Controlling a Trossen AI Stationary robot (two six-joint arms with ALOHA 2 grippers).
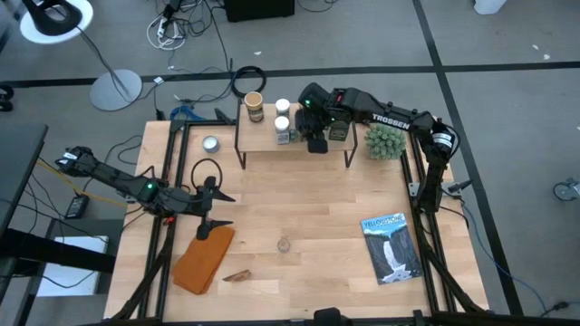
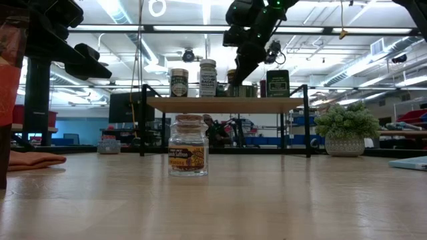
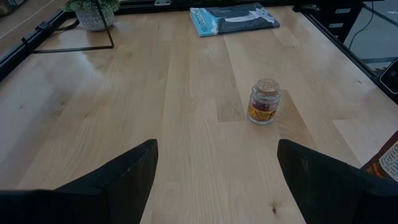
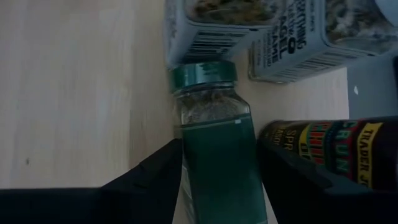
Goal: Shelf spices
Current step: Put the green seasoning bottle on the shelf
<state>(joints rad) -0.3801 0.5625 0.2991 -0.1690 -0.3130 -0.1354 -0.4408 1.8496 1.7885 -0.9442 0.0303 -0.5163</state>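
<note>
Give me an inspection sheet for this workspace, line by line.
Surface: light wooden table, mostly bare in the middle.
Job's things: shelf at the far edge carries several spice jars; one cork-topped jar stands alone on the table.
Clutter: orange cloth, Yellowstone booklet, green plant ball, flat silver tin.
Grippers: right gripper over the shelf, its fingers either side of a green-capped jar; left gripper open, held well above the table near its left edge.
Cables: loose cords on the floor beyond the table.
Surroundings: lamp base, workshop room behind.
</note>
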